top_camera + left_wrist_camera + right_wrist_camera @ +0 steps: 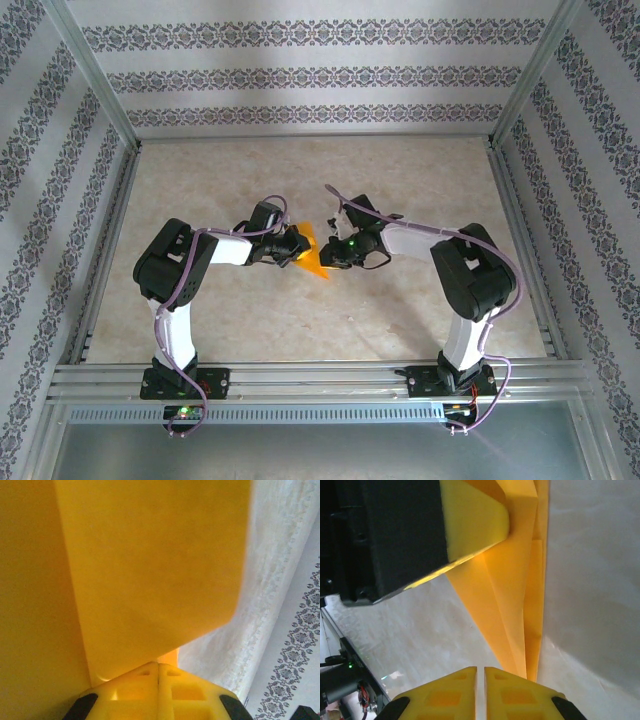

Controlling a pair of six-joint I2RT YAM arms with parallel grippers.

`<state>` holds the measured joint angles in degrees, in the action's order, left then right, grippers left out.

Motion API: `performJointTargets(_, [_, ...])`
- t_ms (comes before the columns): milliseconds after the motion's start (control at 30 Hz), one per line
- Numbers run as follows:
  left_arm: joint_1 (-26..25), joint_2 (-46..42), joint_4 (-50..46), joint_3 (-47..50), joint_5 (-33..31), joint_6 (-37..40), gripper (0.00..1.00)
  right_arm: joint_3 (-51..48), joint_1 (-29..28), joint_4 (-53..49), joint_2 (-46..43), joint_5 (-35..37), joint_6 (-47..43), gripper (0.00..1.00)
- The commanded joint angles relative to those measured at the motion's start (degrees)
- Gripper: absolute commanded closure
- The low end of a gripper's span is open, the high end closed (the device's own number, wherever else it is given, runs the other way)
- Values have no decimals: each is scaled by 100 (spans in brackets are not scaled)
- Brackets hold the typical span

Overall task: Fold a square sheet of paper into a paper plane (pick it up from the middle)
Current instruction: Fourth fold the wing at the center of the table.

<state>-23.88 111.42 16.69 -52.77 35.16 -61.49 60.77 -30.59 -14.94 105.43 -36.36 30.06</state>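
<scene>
Mid-fold: left gripper (158,669) pinches shut on a creased bright orange paper sheet (150,570). Right gripper (480,674), at its three o'clock, closing and empty, likely must press the next crease

Each arm, the left arm (175,300) and the right arm (465,300), has white tubes and fat black joints. A thin purple cable (225,232) runs along each. The black bases (185,380) are at 6 o'clock. A green light (353,243) glows. The left hand (158,666) and right hand (480,670) have yellow fingers (507,696) with square dents.
</scene>
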Motion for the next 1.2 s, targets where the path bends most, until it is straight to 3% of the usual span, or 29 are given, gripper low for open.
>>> performJointTargets(0, [65,293,-539,66,-161,23,96,213,-65,-19,285,138,47,88])
performJointTargets(200, [68,231,-527,61,-124,52,96,330,-96,-238,582,234,-120,88])
performJointTargets(467, [50,-372,-1131,-420,17,961,90,260,-88,-562,819,670,-263,88])
performJointTargets(667, [-172,-743,-1108,-216,-178,1263,88,272,-88,-649,883,773,-212,89])
performJointTargets(867, [-363,-654,-1190,-76,-314,1436,94,288,-88,-720,909,807,-205,90])
performJointTargets(1167, [-427,-272,-1140,-245,-141,1548,95,323,-121,-789,995,821,-228,90])
